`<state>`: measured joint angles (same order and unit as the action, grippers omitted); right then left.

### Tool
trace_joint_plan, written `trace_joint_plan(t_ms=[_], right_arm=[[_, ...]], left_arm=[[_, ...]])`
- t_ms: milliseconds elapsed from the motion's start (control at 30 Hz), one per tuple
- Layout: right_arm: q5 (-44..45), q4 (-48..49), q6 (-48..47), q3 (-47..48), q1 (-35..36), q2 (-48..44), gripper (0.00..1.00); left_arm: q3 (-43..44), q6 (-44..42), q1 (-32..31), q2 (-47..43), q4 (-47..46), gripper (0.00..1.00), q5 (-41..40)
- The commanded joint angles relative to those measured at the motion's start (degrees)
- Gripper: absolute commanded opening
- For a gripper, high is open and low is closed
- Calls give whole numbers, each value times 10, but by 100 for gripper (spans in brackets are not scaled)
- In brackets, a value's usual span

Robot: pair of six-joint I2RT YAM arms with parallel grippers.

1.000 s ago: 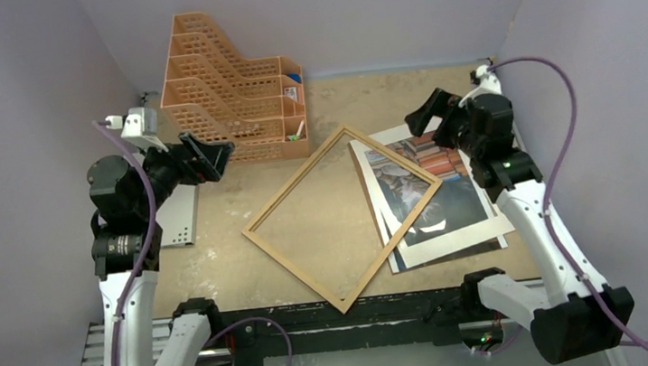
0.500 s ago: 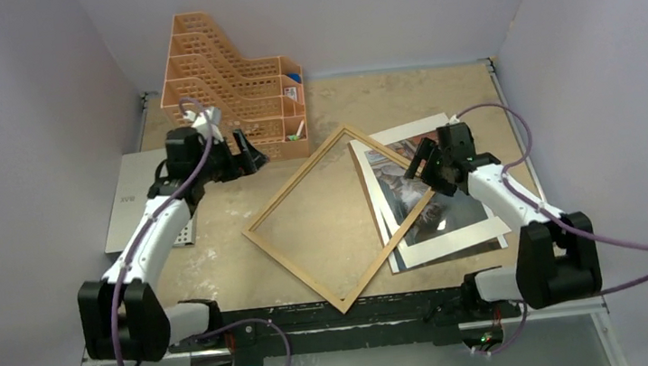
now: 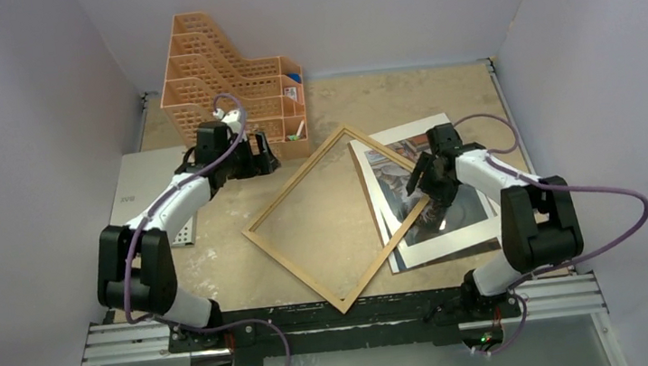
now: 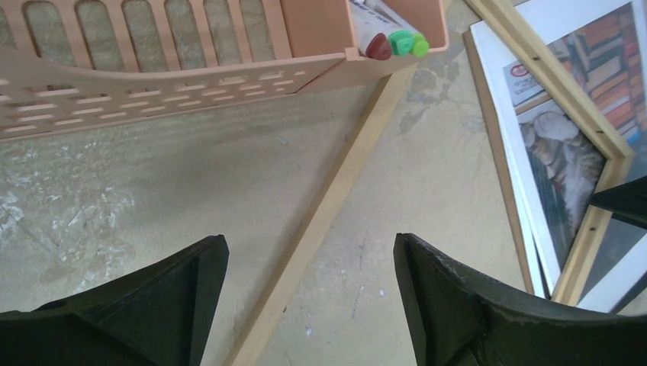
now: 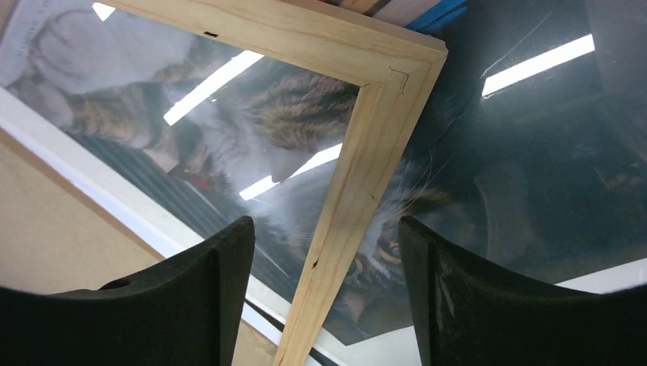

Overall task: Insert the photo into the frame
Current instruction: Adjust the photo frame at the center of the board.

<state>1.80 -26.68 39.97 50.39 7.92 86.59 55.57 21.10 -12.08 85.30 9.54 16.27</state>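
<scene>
Overhead view of a desk with two robot arms. Over the last second both arms have folded down from raised poses at the left and right edges and reached inward toward the frame (image 3: 294,179). The frame and the photo (image 3: 462,216) have not moved.

The left claw (image 3: 263,157) now hovers just left of the frame's upper-left rail, just in front of an orange lattice organizer (image 3: 227,75). Its jaws are spread wide and hold nothing. The right claw (image 3: 428,192) now hangs over the frame's right corner. Its jaws are apart too, a little less widely than a second ago, and they straddle the wooden rail without visibly touching it.

This looks like the approach to a grasp, probably to lift or shift the frame. No part of the insertion is done yet.

The frame is a thin, pale-wood rectangle turned like a diamond at the centre of the desk. The photo lies face up at centre right, tilted, with the frame's right corner resting on top of it. It has a wide white border, and the right wrist view shows tabby cat fur. Its glossy surface reflects bright ceiling light strips.
</scene>
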Motion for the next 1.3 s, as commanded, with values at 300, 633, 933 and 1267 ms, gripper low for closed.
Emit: trace_joint_plan(t_ms=[300, 633, 933, 1267], right_arm=[[23, 20, 19, 42, -1, 49, 40], [148, 7, -31, 162, -5, 119, 12], [171, 39, -82, 247, -13, 200, 18], [174, 67, -89, 269, -17, 200, 58]], left_arm=[[20, -29, -1, 91, -50, 81, 30], [20, -20, -1, 125, -70, 74, 56], [14, 13, -1, 87, -79, 74, -83], [-9, 38, -1, 11, -75, 74, -214]])
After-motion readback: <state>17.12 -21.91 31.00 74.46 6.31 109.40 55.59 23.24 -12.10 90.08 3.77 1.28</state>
